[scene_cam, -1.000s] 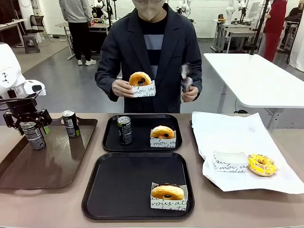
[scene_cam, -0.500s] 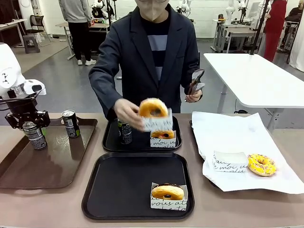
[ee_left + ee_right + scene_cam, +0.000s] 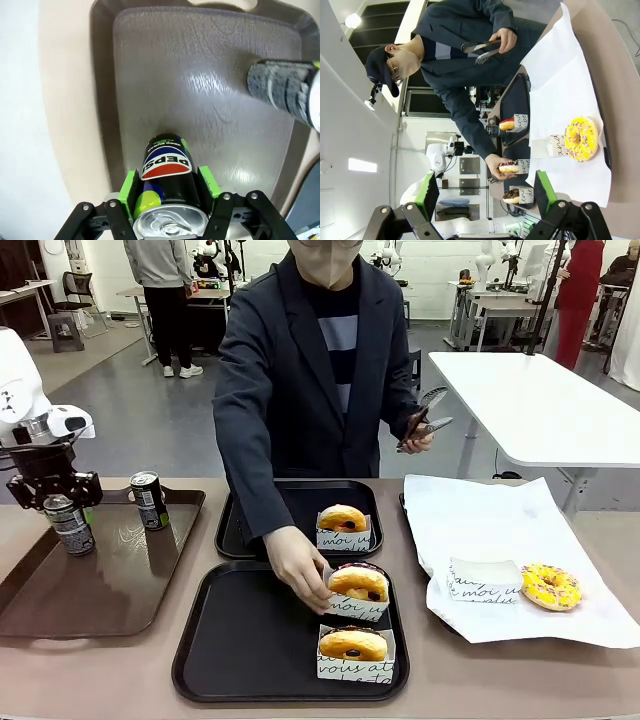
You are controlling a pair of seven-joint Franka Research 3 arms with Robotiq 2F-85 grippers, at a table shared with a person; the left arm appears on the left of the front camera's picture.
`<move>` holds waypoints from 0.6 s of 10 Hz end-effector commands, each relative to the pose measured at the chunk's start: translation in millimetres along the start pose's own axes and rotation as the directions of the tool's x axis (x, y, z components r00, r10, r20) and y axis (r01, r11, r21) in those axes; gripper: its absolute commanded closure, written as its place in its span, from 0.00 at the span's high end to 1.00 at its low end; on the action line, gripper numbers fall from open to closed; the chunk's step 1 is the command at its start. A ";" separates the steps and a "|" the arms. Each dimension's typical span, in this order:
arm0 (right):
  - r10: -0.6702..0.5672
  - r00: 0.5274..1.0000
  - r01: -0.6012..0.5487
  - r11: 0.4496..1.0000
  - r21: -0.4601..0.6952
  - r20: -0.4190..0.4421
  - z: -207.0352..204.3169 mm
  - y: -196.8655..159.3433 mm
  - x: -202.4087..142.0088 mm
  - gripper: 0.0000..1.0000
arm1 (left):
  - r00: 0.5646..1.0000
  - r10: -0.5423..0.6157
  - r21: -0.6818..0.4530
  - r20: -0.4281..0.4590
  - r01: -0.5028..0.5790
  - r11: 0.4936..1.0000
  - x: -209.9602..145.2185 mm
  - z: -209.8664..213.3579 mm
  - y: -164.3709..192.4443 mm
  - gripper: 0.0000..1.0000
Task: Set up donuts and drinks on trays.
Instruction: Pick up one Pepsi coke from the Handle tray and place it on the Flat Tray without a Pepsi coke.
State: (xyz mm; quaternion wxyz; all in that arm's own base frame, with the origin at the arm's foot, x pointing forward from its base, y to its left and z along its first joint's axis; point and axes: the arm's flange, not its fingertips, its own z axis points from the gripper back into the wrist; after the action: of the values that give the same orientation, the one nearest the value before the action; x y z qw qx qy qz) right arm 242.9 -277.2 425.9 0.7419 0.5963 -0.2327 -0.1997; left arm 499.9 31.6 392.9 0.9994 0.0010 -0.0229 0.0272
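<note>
One can (image 3: 166, 170), stiff, smooth and probably slippery, is clamped high on its sides by the left gripper (image 3: 169, 185) over the brown tray (image 3: 200, 100); the right gripper (image 3: 486, 192) gapes empty.

Near tray (image 3: 240, 640) and far tray (image 3: 300, 502) were black, long tray (image 3: 90, 590) at 9 o'clock brown, paper sheet (image 3: 480, 520) at 3 o'clock white, its donut (image 3: 551, 586) yellow with sprinkles, can (image 3: 166, 172) black with red-white-blue logo, finger pads (image 3: 131, 189) green.
</note>
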 end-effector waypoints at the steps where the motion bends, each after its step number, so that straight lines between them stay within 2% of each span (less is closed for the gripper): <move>1: 0.012 1.000 -0.012 1.000 0.008 -0.001 0.7 0.8 -0.4 1.00 | 1.000 -0.002 0.016 0.013 0.002 1.000 -42.4 62.9 -1.8 0.00; 4: 0.012 1.000 -0.012 1.000 0.008 -0.001 0.7 0.8 -0.4 1.00 | 1.000 -0.010 -0.002 -0.001 0.010 1.000 -91.4 111.6 -3.6 0.00; 6: 0.012 1.000 -0.012 1.000 0.008 -0.001 0.7 0.8 -0.4 1.00 | 1.000 0.002 -0.047 0.020 -0.001 0.999 -104.9 123.7 0.0 0.00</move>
State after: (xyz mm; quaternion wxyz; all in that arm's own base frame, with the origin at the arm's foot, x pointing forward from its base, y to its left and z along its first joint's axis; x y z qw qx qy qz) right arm 242.8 -277.2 425.9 0.7419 0.5963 -0.2328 -0.1997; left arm 391.9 24.2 517.0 0.9993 -0.0082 -0.0257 0.0251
